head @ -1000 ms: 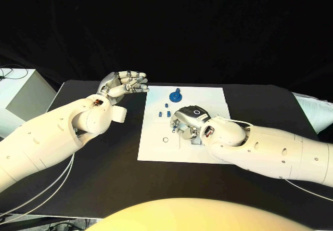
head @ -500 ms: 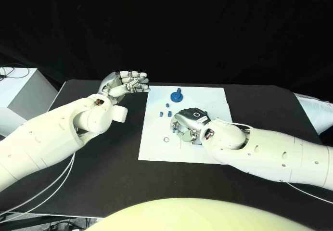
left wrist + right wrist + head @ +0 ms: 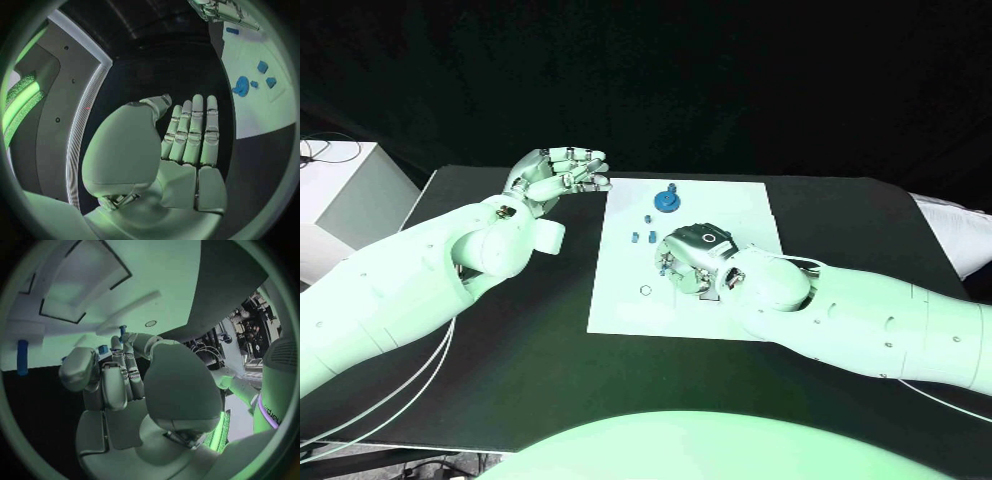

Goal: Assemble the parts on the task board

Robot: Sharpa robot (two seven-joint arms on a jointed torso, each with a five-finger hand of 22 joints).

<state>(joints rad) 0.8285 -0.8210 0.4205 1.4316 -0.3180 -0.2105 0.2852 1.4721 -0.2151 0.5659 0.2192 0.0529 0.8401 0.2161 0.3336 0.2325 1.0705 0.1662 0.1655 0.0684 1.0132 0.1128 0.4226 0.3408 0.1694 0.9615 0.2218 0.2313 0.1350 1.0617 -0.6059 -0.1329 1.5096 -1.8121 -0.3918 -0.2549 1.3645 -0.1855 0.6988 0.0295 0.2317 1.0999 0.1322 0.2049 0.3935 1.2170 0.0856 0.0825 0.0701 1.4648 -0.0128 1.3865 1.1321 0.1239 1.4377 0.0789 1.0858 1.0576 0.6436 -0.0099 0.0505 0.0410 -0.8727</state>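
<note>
The right hand [image 3: 689, 258] is above the task board [image 3: 625, 310], roughly mid-plate, knuckles up and fingers curled under toward the white surface. From the right wrist view its fingers [image 3: 119, 372] sit close together with little blue bits [image 3: 103, 348] right at the tips, but I honestly can't tell if it's actually pinching one or just touching. Just beside that hand, toward the left side of the board, there's a small ring mark [image 3: 645, 290], then a bit further back a few small blue parts [image 3: 643, 237] in a loose cluster. Further back still is the bigger round blue part [image 3: 666, 199] with a little peg sticking up (looks like a knob or gear). The left hand [image 3: 560, 174] is off the board, above the black table [image 3: 488, 350] near the plate's far left corner, holding nothing. In its wrist view the fingers [image 3: 190, 132] are straight and pressed side by side.
</note>
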